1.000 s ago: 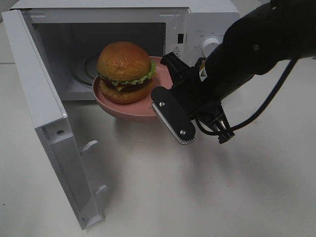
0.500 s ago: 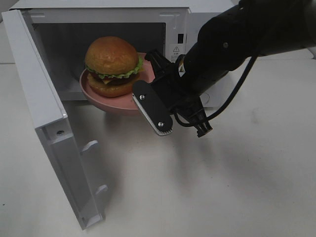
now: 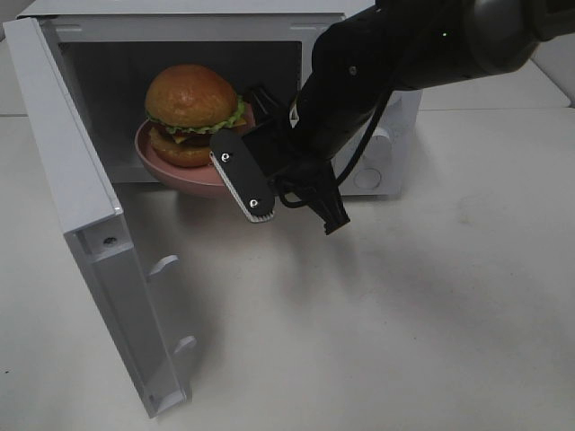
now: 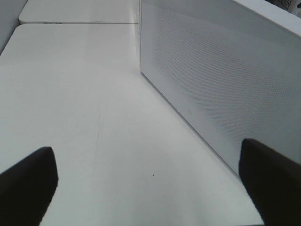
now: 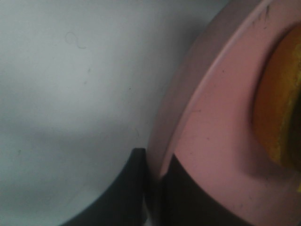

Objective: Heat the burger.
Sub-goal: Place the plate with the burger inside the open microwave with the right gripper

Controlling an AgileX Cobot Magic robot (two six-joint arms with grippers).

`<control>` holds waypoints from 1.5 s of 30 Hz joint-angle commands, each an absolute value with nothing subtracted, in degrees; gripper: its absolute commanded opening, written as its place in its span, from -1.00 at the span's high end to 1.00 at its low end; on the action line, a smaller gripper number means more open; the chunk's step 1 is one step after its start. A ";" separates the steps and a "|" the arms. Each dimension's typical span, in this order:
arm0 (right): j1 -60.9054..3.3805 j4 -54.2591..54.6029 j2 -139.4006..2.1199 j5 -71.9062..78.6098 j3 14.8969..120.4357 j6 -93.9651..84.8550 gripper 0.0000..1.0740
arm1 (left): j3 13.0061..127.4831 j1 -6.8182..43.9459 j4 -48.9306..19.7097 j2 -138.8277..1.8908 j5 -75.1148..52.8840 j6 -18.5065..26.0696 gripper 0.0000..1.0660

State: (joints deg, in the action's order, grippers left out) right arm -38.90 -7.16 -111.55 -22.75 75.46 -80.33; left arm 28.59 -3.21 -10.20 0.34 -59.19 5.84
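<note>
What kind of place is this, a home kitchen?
Probably a robotics lab, not a home kitchen: a microwave on a plain white table, and a black robot arm holding the pink plate with the burger.

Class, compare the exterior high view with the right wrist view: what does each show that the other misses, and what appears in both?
Only the exterior high view: the microwave with its door swung open, and the whole burger in the doorway. Only the right wrist view: a close look at the right end effector pinching the rim of the pink plate. Both: the pink plate, the burger and that end effector.
</note>
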 commanded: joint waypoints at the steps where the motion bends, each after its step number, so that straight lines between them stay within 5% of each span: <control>1: -38.90 -7.39 -111.90 -20.23 78.27 -77.01 1.00 | 28.42 -3.38 -10.49 0.86 -58.90 5.84 -0.88; 14: -38.90 -12.72 -121.18 -28.30 93.51 -68.41 0.98 | 28.42 -3.38 -10.49 0.86 -58.90 5.84 -0.88; 35: -38.67 -16.56 -128.86 -29.97 103.48 -66.00 0.93 | 28.42 -3.38 -10.49 0.86 -58.90 5.84 -0.88; 45: -38.33 -15.81 -131.89 -29.79 106.97 -65.83 0.68 | 28.42 -3.38 -10.49 0.86 -58.90 5.84 -0.88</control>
State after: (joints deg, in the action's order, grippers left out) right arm -38.62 -15.36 -132.18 -31.40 106.17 -65.95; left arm 28.59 -3.21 -10.20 0.34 -59.19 5.84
